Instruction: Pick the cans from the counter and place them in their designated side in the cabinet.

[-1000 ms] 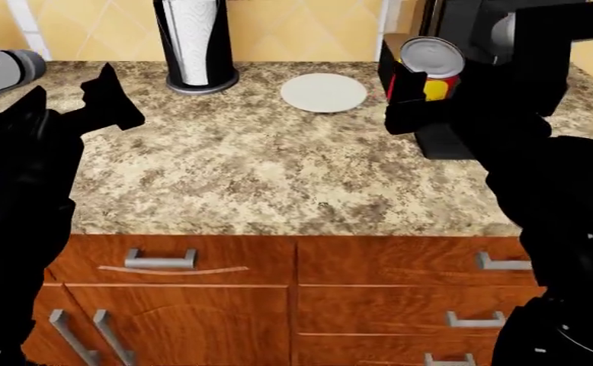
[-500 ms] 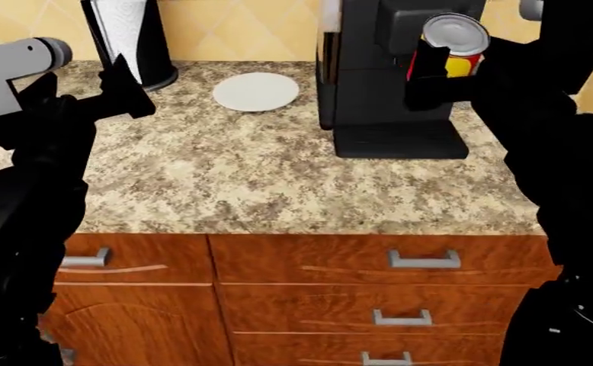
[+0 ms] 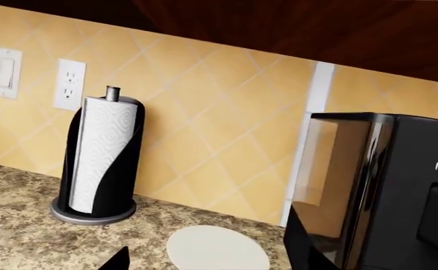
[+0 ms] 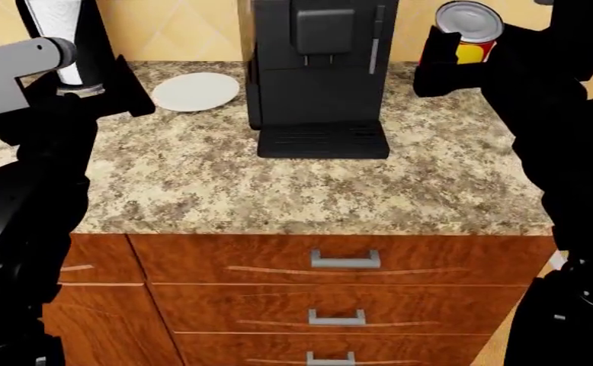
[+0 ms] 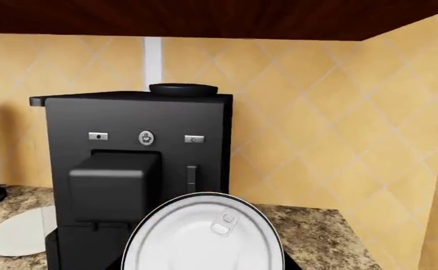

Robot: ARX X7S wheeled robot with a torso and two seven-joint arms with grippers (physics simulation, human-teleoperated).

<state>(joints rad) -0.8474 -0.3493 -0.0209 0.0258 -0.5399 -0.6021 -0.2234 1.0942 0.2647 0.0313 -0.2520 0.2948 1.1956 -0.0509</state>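
Observation:
A short can (image 4: 469,24) with a silver lid and a red-and-yellow label is held above the back right of the speckled counter (image 4: 307,183), with my right gripper (image 4: 457,47) shut on it. In the right wrist view its lid (image 5: 204,235) fills the lower middle, in front of the coffee machine. My left gripper (image 4: 123,85) hovers over the counter's left side near the paper-towel roll, its black fingertip (image 3: 118,261) just showing, with nothing between the fingers. The dark wooden underside of the cabinet (image 5: 204,17) runs along the top of both wrist views.
A black coffee machine (image 4: 317,72) stands at the back middle of the counter. A white plate (image 4: 195,91) lies to its left, with a paper-towel roll (image 4: 65,38) in a black holder beyond it. Wooden drawers (image 4: 345,263) with silver handles sit below. A wall outlet (image 3: 68,84) is on the tiled backsplash.
The head view has swung to the right: the coffee machine, plate and towel roll slid left in the picture. My right gripper has stayed shut on the can, now higher in the view.

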